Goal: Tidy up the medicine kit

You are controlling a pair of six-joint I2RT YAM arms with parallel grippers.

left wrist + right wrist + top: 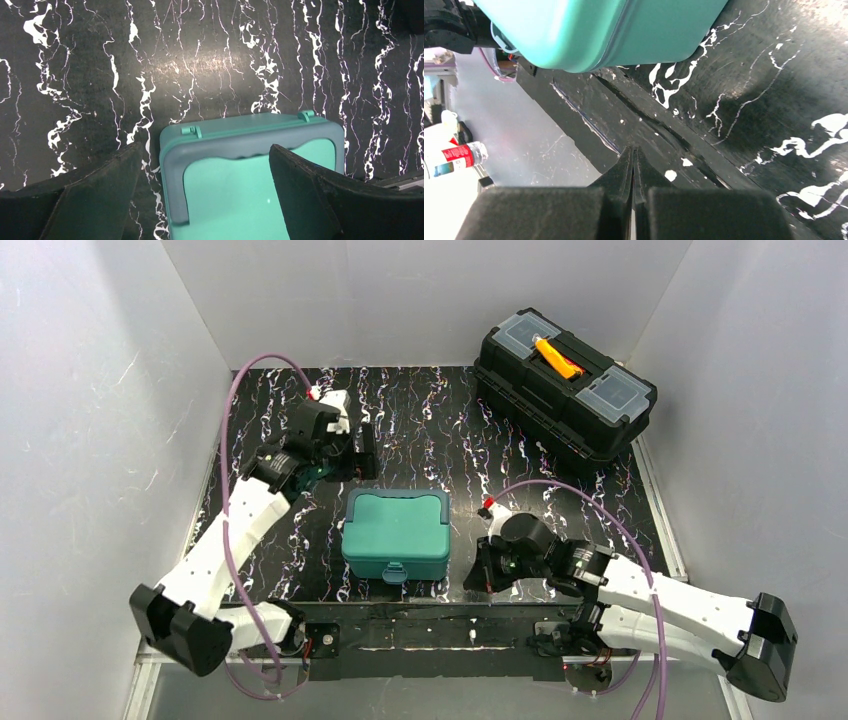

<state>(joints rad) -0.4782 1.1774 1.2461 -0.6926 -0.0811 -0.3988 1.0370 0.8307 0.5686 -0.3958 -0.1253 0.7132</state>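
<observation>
The medicine kit (395, 530) is a teal box with rounded corners, its lid down, in the middle of the black marbled mat. My left gripper (352, 462) hovers open just behind the kit's back left corner. In the left wrist view its two dark fingers (95, 195) stand wide apart over the kit's (250, 165) hinged back edge, with nothing between them. My right gripper (478, 578) hovers above the mat to the right of the kit's front corner. In the right wrist view it (633, 151) is shut with nothing in it, and the kit (594, 30) is ahead, apart from it.
A black toolbox (565, 380) with an orange handle stands at the back right. White walls enclose the mat on three sides. In the right wrist view a small bottle with a red label (456, 157) shows beyond the table's near edge.
</observation>
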